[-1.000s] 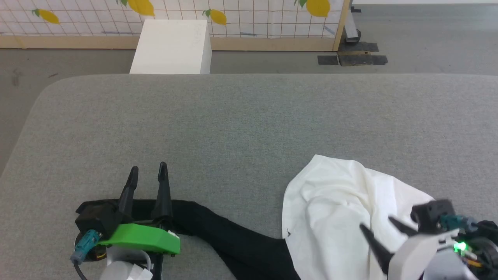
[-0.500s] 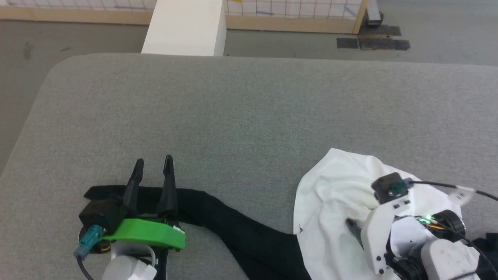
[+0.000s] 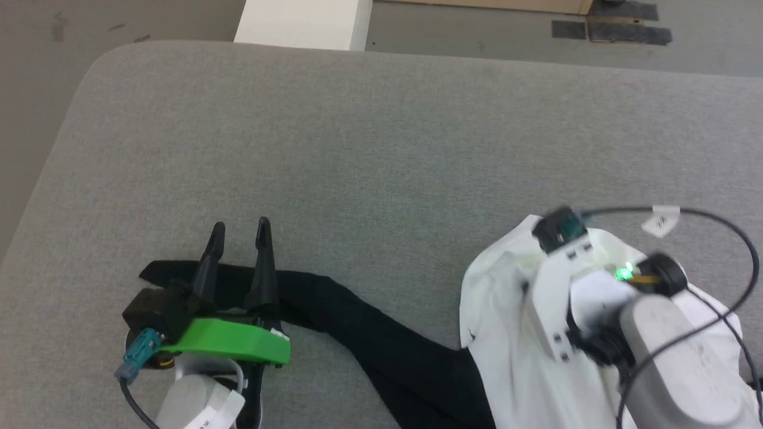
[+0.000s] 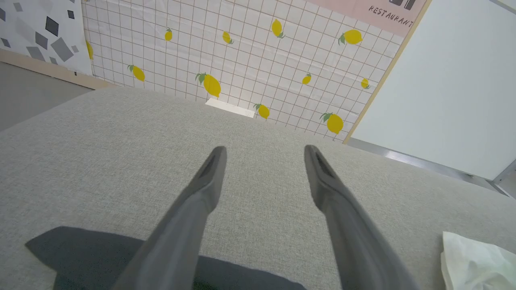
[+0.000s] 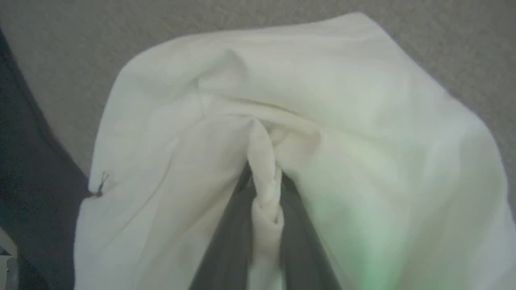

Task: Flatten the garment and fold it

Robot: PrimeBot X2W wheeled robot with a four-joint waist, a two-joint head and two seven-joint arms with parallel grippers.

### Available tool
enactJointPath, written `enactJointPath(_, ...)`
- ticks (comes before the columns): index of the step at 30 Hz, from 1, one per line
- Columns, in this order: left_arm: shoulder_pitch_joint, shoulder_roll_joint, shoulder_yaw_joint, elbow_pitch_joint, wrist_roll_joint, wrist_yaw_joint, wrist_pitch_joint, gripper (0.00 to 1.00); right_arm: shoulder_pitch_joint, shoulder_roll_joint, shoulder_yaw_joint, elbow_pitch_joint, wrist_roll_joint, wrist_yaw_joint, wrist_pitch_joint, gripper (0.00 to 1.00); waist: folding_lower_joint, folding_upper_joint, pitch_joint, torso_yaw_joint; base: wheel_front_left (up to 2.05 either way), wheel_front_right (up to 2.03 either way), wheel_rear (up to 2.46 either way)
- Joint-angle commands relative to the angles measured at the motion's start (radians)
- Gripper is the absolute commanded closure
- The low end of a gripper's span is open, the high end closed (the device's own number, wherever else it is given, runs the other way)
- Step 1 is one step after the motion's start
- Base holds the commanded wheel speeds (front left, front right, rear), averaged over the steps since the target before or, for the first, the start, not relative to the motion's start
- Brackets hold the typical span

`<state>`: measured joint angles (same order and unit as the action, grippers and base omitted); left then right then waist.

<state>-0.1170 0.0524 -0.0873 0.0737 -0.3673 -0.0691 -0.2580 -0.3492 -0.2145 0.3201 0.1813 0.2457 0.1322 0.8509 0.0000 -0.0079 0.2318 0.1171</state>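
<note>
The garment [image 3: 506, 357], a soft white cotton T-shirt with black sleeves, lies crumpled at the near right of the wide grey fabric-covered table [image 3: 381, 149], one black sleeve [image 3: 357, 333] trailing leftward across it. The right gripper [image 5: 264, 181] pinches a raised fold of the white cloth between its two dark fingers, drawn narrow around it. The left gripper [image 4: 265, 148] stands with jaws wide apart, holding nothing, over the sleeve's far end.
</note>
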Motion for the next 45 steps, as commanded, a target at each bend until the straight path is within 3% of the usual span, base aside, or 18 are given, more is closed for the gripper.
enactJointPath(1, -0.022, -0.002, -0.006, -0.007, -0.015, 0.005, -0.004, 0.0, -0.053, 0.015, 0.013, 0.018, -0.01, -0.002, -0.029, 1.0, 0.0, 0.0077, 0.014, 0.014, 0.0, 0.0, 0.0)
enactJointPath(6, -0.046, -0.002, -0.028, -0.014, -0.029, 0.007, -0.004, 0.0, -0.242, 0.067, 0.0, 0.096, -0.062, -0.002, -0.141, 1.0, 0.0, 0.0077, 0.047, 0.045, 0.0, 0.0, 0.0)
enactJointPath(15, -0.117, -0.002, -0.098, -0.023, -0.076, 0.018, -0.004, 0.0, -0.598, 0.12, -0.064, 0.349, -0.181, -0.002, -0.343, 1.0, 0.0, 0.0077, 0.135, 0.151, 0.0, 0.0, 0.0)
enactJointPath(22, -0.143, -0.002, -0.128, -0.036, -0.1, 0.032, -0.004, 0.0, -0.725, 0.147, -0.112, 0.549, -0.253, -0.002, -0.481, 0.97, 0.0, 0.0077, 0.176, 0.197, 0.0, 0.0, 0.0)
enactJointPath(23, -0.143, -0.002, -0.129, -0.036, -0.1, 0.033, -0.004, 0.0, -0.729, 0.151, -0.109, 0.58, -0.251, -0.002, -0.492, 0.35, 0.0, 0.0077, 0.177, 0.199, 0.0, 0.0, 0.0)
enactJointPath(24, -0.143, -0.002, -0.129, -0.037, -0.101, 0.034, -0.004, 0.0, -0.729, 0.153, -0.104, 0.604, -0.246, -0.002, -0.498, 0.0, 0.0, 0.0077, 0.178, 0.198, 0.0, 0.0, 0.0)
enactJointPath(29, -0.138, -0.002, -0.123, -0.033, -0.089, 0.036, -0.004, 0.0, -0.707, 0.161, -0.086, 0.687, -0.173, -0.002, -0.544, 0.0, 0.0, 0.0077, 0.161, 0.168, 0.0, 0.0, 0.0)
enactJointPath(34, -0.115, -0.002, -0.101, -0.019, -0.065, 0.029, -0.004, 0.0, -0.622, 0.163, -0.063, 0.658, -0.051, -0.002, -0.651, 0.0, 0.0, 0.0077, 0.097, 0.111, 0.0, 0.0, 0.0)
enactJointPath(36, -0.095, -0.002, -0.086, -0.01, -0.049, 0.024, -0.004, 0.0, -0.561, 0.163, -0.041, 0.612, -0.004, -0.002, -0.709, 0.0, 0.0, 0.0077, 0.058, 0.078, 0.0, 0.0, 0.0)
enactJointPath(37, -0.062, -0.002, -0.064, 0.004, -0.026, 0.016, -0.004, 0.0, -0.443, 0.14, -0.009, 0.513, 0.039, -0.002, -0.791, 0.0, 0.0, 0.0077, -0.001, 0.028, 0.0, 0.0, 0.0)
enactJointPath(39, -0.041, -0.002, -0.051, 0.014, -0.013, 0.009, -0.004, 0.0, -0.358, 0.117, -0.008, 0.436, 0.049, -0.002, -0.838, 0.0, 0.0, 0.0077, -0.035, -0.003, 0.0, 0.0, 0.0)
enactJointPath(45, 0.008, -0.002, -0.033, 0.04, 0.014, -0.011, -0.004, 0.0, -0.072, 0.099, -0.136, 0.179, 0.01, -0.002, -0.906, 0.0, 0.0, 0.0077, -0.105, -0.086, 0.0, 0.0, 0.0)
